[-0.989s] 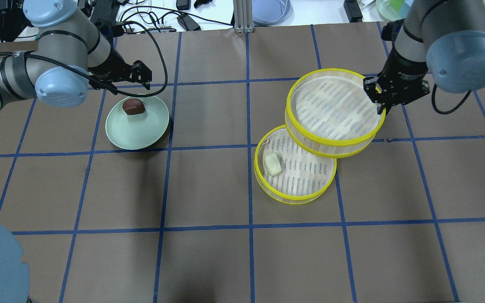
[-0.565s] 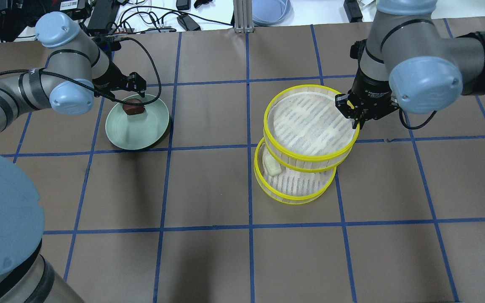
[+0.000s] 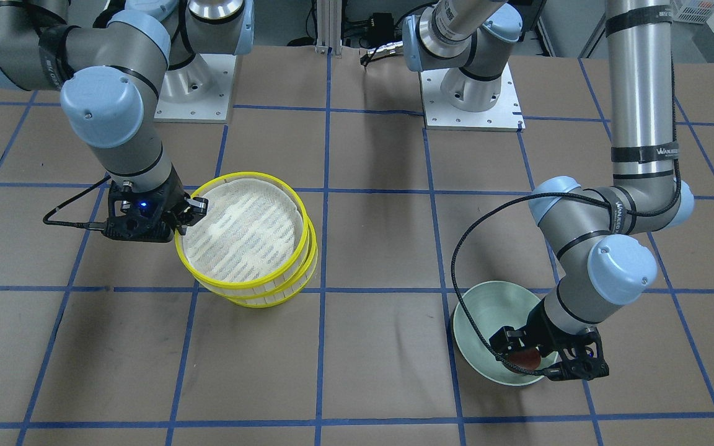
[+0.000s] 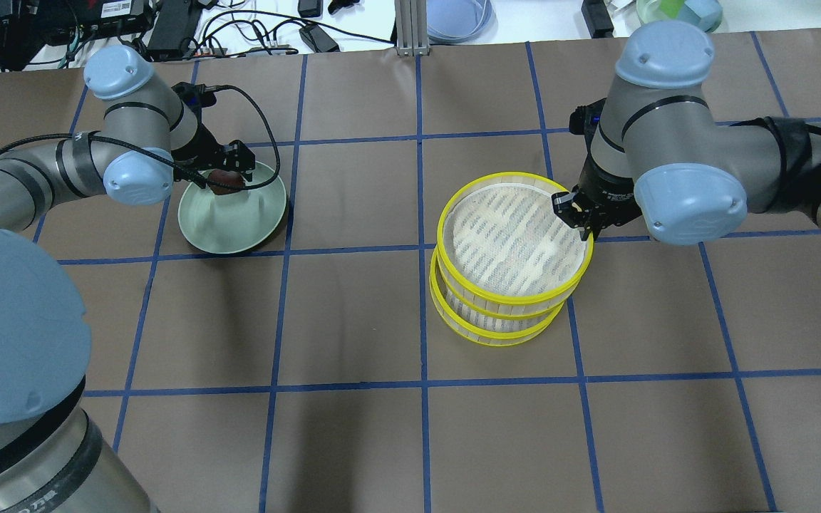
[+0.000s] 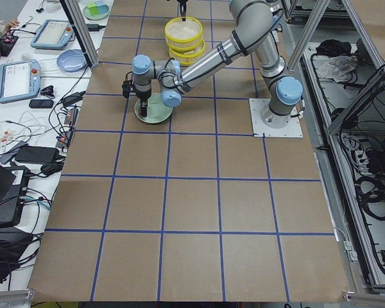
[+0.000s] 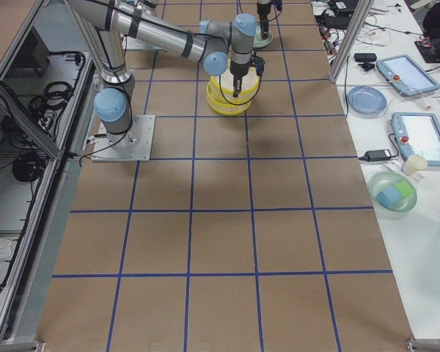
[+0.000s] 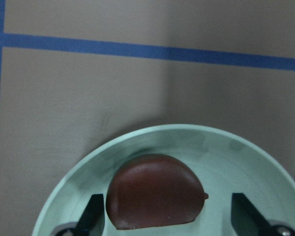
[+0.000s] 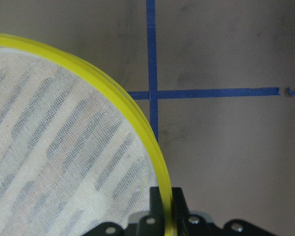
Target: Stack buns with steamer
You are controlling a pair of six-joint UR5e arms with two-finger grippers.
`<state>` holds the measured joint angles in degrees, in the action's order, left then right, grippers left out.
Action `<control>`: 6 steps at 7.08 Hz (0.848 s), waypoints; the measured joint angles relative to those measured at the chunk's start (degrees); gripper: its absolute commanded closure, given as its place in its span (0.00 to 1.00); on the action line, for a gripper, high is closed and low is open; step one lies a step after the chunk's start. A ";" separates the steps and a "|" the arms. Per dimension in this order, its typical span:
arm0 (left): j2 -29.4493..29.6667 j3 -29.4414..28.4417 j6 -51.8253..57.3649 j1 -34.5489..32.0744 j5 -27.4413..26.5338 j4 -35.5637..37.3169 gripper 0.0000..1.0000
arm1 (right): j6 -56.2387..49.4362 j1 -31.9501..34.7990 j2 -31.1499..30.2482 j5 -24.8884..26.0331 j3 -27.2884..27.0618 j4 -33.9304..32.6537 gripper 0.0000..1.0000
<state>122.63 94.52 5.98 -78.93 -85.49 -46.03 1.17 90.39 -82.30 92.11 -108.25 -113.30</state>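
The dark reddish-brown bun (image 7: 155, 191) lies on the pale green plate (image 4: 232, 224) at the left. My left gripper (image 4: 227, 173) is open and down at the plate, with its fingers (image 7: 94, 214) on either side of the bun. My right gripper (image 4: 576, 212) is shut on the right rim of the upper yellow-rimmed steamer tray (image 4: 514, 239). That tray sits over the lower steamer tray (image 4: 496, 335), nearly lined up with it. The cream-yellow bun is hidden under the upper tray. In the front view the brown bun (image 3: 525, 358) shows between the fingers of the left gripper (image 3: 543, 360).
Blue tape lines grid the brown table. Cables, a blue dish (image 4: 457, 18) and a green bowl (image 4: 674, 11) lie beyond the far edge. The two arm bases (image 3: 471, 93) stand at the robot's side. The left arm's cable loops over the plate.
My right gripper carried the upper tray left and nearer over the lower tray, covering the cream bun. My left gripper came down around the brown bun.
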 measured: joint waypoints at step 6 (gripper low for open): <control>0.08 -0.04 0.92 0.04 -2.65 2.67 0.75 | -1.35 0.57 0.56 -0.12 -1.61 -0.27 1.00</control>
<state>122.71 94.48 6.91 -78.89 -88.14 -43.36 -0.18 90.96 -81.74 91.99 -109.87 -113.57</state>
